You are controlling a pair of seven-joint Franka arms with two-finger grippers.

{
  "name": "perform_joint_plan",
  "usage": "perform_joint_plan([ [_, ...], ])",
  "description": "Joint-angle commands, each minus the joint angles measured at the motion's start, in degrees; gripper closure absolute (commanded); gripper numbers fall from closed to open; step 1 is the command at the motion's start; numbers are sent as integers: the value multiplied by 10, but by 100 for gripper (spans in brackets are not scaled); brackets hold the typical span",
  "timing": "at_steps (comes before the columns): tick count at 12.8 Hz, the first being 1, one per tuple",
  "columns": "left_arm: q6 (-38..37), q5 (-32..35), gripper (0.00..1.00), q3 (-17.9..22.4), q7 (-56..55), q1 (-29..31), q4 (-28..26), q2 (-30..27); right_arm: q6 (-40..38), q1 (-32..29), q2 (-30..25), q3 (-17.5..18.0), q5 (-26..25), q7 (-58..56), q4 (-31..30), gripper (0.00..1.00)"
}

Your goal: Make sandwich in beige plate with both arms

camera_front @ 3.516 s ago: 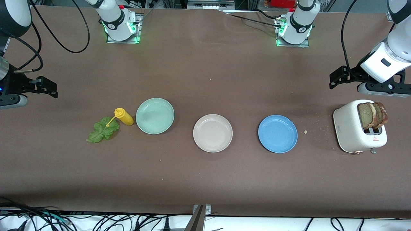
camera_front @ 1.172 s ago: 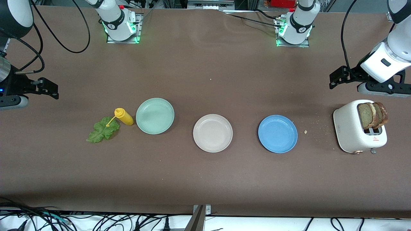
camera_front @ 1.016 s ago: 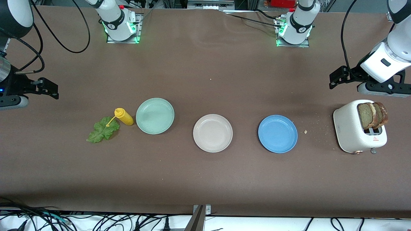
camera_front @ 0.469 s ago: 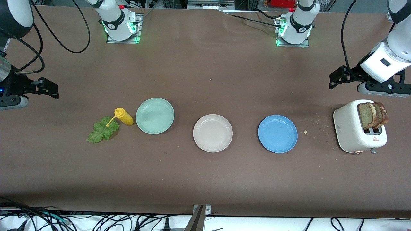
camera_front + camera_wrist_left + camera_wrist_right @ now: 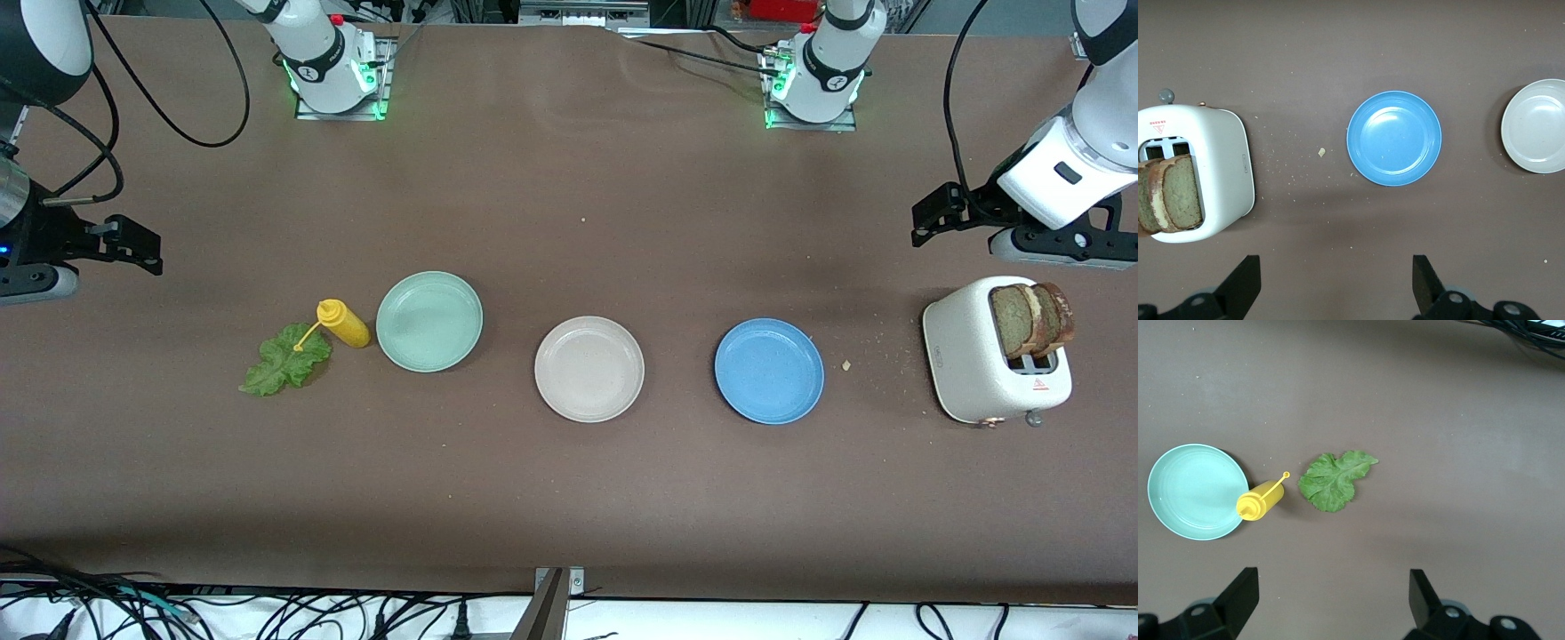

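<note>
Fingers of both grippers, left gripper (image 5: 1333, 290) and right gripper (image 5: 1330, 603), spread wide, empty.

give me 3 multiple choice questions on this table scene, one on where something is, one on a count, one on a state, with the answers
1. Where are the bread slices?
A. on the beige plate
B. standing in the toaster
C. on the blue plate

2. How many plates are on the table?
A. two
B. four
C. three

3. What is the state of the left gripper?
A. open and empty
B. shut on the lettuce
C. shut on a bread slice

Answers:
1. B: both slices stick up out of the white toaster at the left arm's end of the table.
2. C: a mint-green plate, a beige plate and a blue plate lie in a row.
3. A: its fingers stand wide apart with nothing between them.
</note>
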Motion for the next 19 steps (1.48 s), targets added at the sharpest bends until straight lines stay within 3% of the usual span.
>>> perform_joint_plan([
  [1,-3,16,0,-1,5,-2,4,-1,0,1,1,2,-11,8,3,0],
  [19,-3,16,0,-1,5,-2,3,-1,-1,2,1,2,-4,23,3,0],
])
